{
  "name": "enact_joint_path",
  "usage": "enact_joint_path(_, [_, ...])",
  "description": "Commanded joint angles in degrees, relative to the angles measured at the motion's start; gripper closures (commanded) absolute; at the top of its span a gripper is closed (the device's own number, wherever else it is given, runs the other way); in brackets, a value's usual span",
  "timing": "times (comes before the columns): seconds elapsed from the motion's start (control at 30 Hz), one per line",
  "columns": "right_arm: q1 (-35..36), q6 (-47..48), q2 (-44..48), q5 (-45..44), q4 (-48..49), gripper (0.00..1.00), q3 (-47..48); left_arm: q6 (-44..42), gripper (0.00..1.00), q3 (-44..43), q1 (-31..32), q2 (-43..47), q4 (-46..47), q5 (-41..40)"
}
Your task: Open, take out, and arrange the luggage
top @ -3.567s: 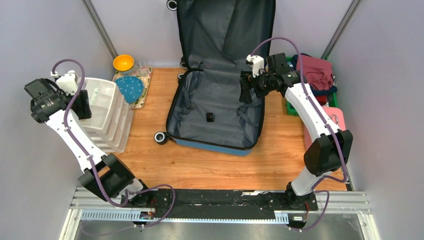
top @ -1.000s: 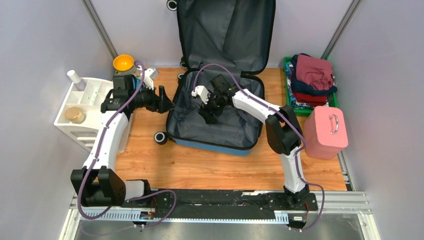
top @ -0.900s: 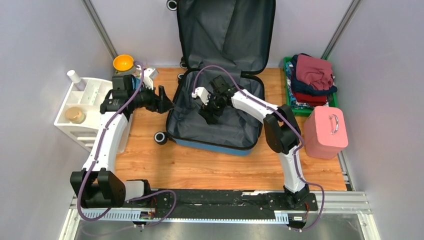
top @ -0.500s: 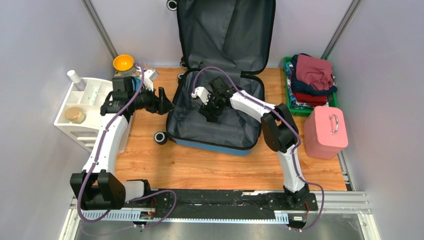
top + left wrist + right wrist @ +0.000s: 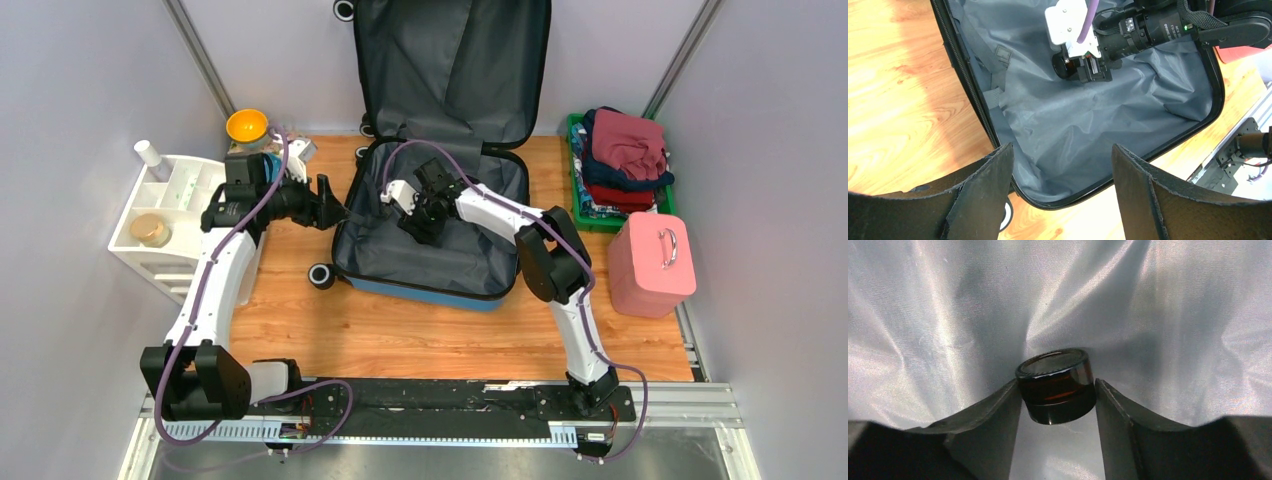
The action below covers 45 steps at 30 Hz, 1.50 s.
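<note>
Amber jar (image 5: 1055, 382) rests inside the luggage (image 5: 400, 262), which lies open on the desk (image 5: 400, 330); my right gripper (image 5: 1057, 390) pinches its sides for lifting out, while my left gripper (image 5: 1062, 150) hangs spread and empty beside the rim.

Lab booth: grey panels (image 5: 90, 90), aluminium mounting rail (image 5: 680, 415).

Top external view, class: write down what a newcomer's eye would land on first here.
The open blue luggage fills the table's centre, its lid leaning on the back wall. Inside it the right hand pinches a small brown jar between its fingers, while the left hand hovers open at the left rim. A pink case stands at the right edge.
</note>
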<state>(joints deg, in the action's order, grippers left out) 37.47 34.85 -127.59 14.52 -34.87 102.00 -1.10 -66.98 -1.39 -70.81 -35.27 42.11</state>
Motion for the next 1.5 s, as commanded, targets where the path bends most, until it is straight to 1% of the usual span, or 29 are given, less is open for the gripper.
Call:
enact_joint_path(0.0, [0.41,0.31,-0.38,-0.29,1.21,0.50,2.68,0.84,0.21,0.97,-0.19,1.99,1.87,0.70])
enact_joint_path(0.1, [0.41,-2.50,0.67,-0.37,-0.45,0.60,4.08,0.49,0.21,1.15,-0.19,2.25,2.04,0.70])
enact_joint_path(0.23, [-0.82,-10.05,3.48,2.43,-4.49,0.65,6.55,-3.37,0.20,1.06,-0.19,2.51,2.22,1.04])
enact_joint_path(0.3, [-2.22,-15.84,5.58,5.85,-7.56,0.70,8.13,-7.58,0.19,1.41,-0.19,2.78,2.57,2.36])
enact_joint_path(0.33, [-2.84,-17.52,6.29,7.52,-8.80,0.70,8.74,-9.42,0.19,1.94,-0.11,2.87,3.18,3.06])
enact_joint_path(0.37, [-3.45,-20.93,7.08,11.80,-9.77,0.70,9.09,-12.40,0.18,2.46,-0.02,3.39,3.97,3.50])
enact_joint_path(0.4, [-4.85,-22.62,8.92,14.02,-10.65,0.72,8.58,-13.82,0.18,3.16,0.07,3.65,5.02,4.73])
enact_joint_path(0.43, [-5.48,-24.55,9.98,16.13,-10.83,0.73,7.96,-14.71,0.18,5.26,0.68,4.61,8.08,4.48])
enact_joint_path(0.47, [-7.05,-29.61,11.73,20.50,-10.83,0.75,7.35,-15.67,0.18,6.67,1.12,5.15,10.20,3.78])
enact_joint_path(0.5, [-7.85,-32.10,12.36,23.07,-10.74,0.75,6.30,-15.77,0.18,8.25,1.21,5.76,12.65,3.77])
enact_joint_path(0.53, [-8.55,-35.61,12.97,25.36,-10.48,0.74,5.76,-15.68,0.17,12.10,1.21,7.07,18.16,4.21])
enact_joint_path(0.57, [-10.04,-38.77,13.94,30.08,-9.96,0.74,5.06,-15.51,0.17,13.88,3.13,7.69,20.91,5.26])
enact_joint_path(0.6, [-10.57,-44.64,14.64,32.21,-7.78,0.75,4.19,-15.33,0.17,15.81,3.75,8.31,23.72,5.79])
enact_joint_path(0.63, [-11.10,-47.22,15.35,33.89,-6.36,0.75,2.26,-15.24,0.16,19.31,5.68,9.27,29.06,5.79])
enact_joint_path(0.67, [-11.54,-49.51,16.66,36.69,-4.96,0.75,1.29,-15.85,0.16,20.56,7.09,9.63,31.20,5.36])
enact_joint_path(0.7, [-11.63,-54.23,17.28,37.93,-2.33,0.74,0.49,-16.38,0.16,21.53,8.58,9.81,32.96,3.70])
enact_joint_path(0.73, [-11.55,-56.01,17.81,39.08,-1.00,0.74,-1.26,-16.82,0.16,22.67,11.55,9.90,34.98,2.90])
enact_joint_path(0.8, [-11.46,-59.97,19.57,41.63,3.20,0.74,-3.37,-16.13,0.15,23.30,14.12,9.72,38.33,0.00])
enact_joint_path(0.83, [-11.55,-63.47,20.27,42.07,4.71,0.74,-4.43,-15.08,0.16,23.91,15.96,9.46,41.91,-0.36])
enact_joint_path(0.87, [-11.55,-64.63,21.32,42.77,5.94,0.74,-6.18,-12.98,0.15,24.18,16.85,9.37,43.60,-1.93])
enact_joint_path(0.9, [-11.46,-65.25,21.85,42.95,7.35,0.74,-6.72,-12.35,0.15,24.26,17.81,9.20,46.31,-2.81])
enact_joint_path(1.0, [-10.84,-66.75,23.17,44.01,8.85,0.74,-8.21,-11.29,0.15,24.79,22.64,8.58,50.01,-5.45])
enact_joint_path(1.07, [-10.41,-67.98,24.14,44.80,9.56,0.74,-9.53,-10.68,0.15,25.23,24.23,7.88,51.17,-7.47])
enact_joint_path(1.13, [-9.97,-67.90,24.75,44.71,10.00,0.74,-10.32,-10.59,0.15,25.49,25.64,7.18,52.31,-7.57])
enact_joint_path(1.33, [-9.70,-68.42,26.16,44.45,10.61,0.73,-11.56,-9.36,0.15,25.50,27.66,6.12,53.37,-7.92])
enact_joint_path(1.47, [-9.44,-69.21,26.16,44.45,11.05,0.73,-11.82,-8.48,0.16,25.93,29.07,5.77,55.21,-9.75])
